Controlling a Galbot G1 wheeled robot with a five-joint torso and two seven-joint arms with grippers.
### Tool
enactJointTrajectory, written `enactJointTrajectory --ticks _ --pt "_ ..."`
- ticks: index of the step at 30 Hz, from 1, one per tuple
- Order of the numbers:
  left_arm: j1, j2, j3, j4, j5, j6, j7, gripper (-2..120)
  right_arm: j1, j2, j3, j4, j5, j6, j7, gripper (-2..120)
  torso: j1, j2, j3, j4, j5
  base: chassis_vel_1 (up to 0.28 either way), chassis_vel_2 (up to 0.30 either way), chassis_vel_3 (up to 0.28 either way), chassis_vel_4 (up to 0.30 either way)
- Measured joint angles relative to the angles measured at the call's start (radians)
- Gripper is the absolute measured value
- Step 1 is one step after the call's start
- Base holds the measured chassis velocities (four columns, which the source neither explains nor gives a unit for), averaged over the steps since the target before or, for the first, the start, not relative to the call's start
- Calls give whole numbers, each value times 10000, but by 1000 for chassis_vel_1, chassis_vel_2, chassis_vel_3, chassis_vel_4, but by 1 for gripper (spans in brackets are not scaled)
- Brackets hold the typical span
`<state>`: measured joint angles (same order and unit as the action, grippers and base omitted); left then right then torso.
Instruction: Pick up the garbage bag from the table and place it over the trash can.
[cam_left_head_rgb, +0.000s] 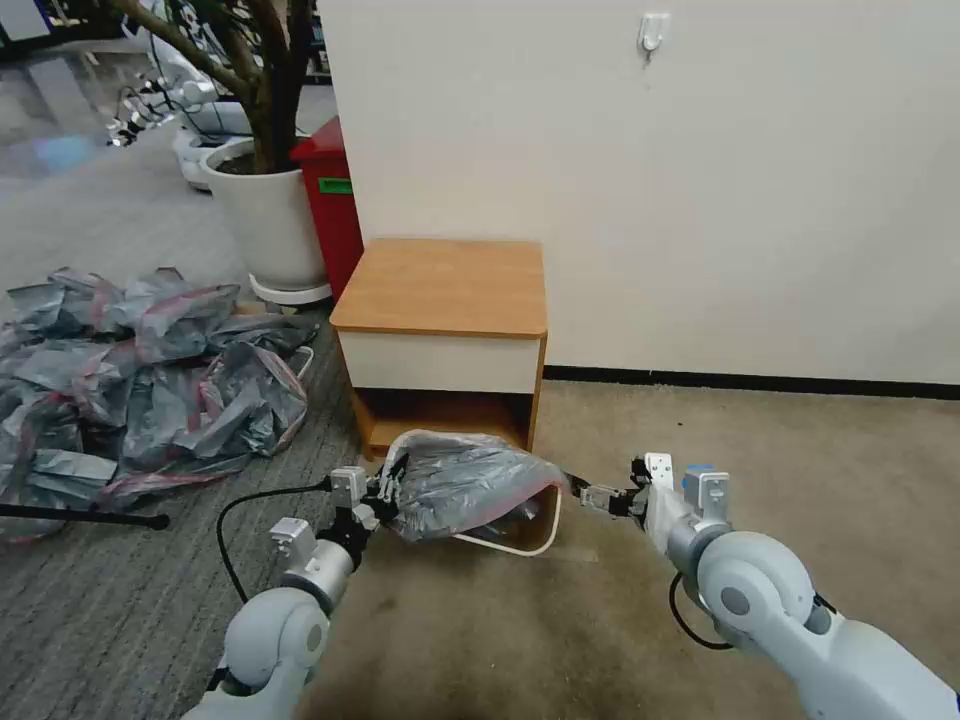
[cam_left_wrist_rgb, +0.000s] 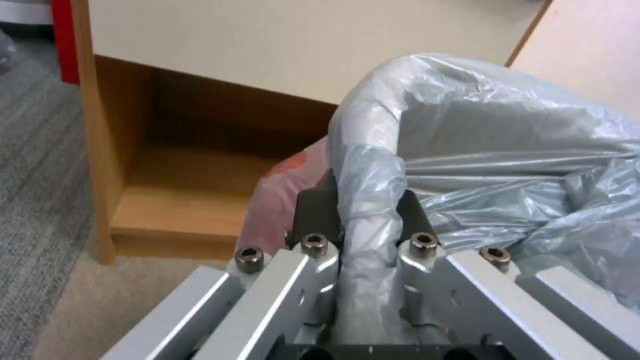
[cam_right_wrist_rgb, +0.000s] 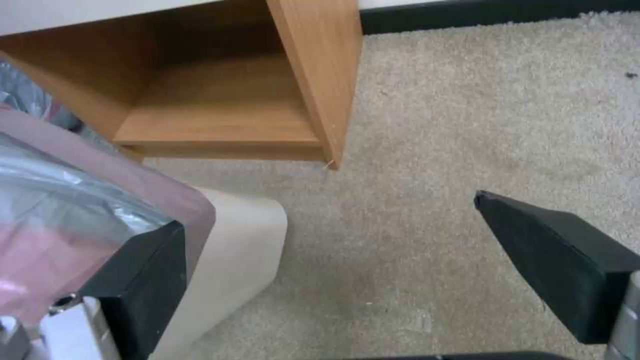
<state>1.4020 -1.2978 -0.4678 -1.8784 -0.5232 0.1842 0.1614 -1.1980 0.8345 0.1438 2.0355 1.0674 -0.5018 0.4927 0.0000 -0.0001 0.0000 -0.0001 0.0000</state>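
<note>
Ahead of you stands the white wall (cam_left_head_rgb: 640, 190), with beige carpet (cam_left_head_rgb: 760, 460) on the right and grey carpet (cam_left_head_rgb: 110, 600) on the left. On the grey carpet lies a big heap of grey-pink bags (cam_left_head_rgb: 140, 370), and behind it a white plant pot (cam_left_head_rgb: 265, 220) with a tree, beside a tall red bin (cam_left_head_rgb: 335, 200).

Against the wall you have the bedside stand (cam_left_head_rgb: 445, 320); its light-brown worktop (cam_left_head_rgb: 445, 285) sits above a white drawer front and an open lower shelf (cam_left_wrist_rgb: 180, 200).

Just in front of the stand, on the floor, the cream-beige trash can (cam_left_head_rgb: 535, 525) leans toward your right. The garbage bag (cam_left_head_rgb: 465, 480) lies draped over its top and your left side of the rim, bulging upward, while the rim on your right is bare. In the right wrist view you see the can's rounded corner (cam_right_wrist_rgb: 247, 240) uncovered beside the bag's pink edge (cam_right_wrist_rgb: 100, 165).

Your left gripper (cam_left_head_rgb: 390, 490) is at the can's left rim. In the left wrist view its fingers (cam_left_wrist_rgb: 313, 215) are clamped on the bag-wrapped rim, the grey film bunched between them.

Your right gripper (cam_left_head_rgb: 600, 497) hangs just beside the can's right side, above the beige carpet. Its black fingers (cam_right_wrist_rgb: 560, 260) stand wide apart, one of them touching the bag's edge and the other over open carpet.
</note>
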Motion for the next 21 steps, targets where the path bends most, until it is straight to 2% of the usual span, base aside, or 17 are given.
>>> enactJointTrajectory --ticks 3,10,21 --pt "-12 27 -7 64 -1 -52 93 6 97 0 63 -28 216 -40 1 100 0 0 0 0 0 0 0 0 0" --pt "-49 105 -55 360 -151 -590 929 6 494 -134 71 -330 1387 -403 42 100 0 1 0 2 0 0 0 0 0" --pt "-171 49 -64 622 -486 -1047 1346 6 547 -58 -11 -469 1587 -669 50 100 0 1 0 1 1 0 0 0 0"
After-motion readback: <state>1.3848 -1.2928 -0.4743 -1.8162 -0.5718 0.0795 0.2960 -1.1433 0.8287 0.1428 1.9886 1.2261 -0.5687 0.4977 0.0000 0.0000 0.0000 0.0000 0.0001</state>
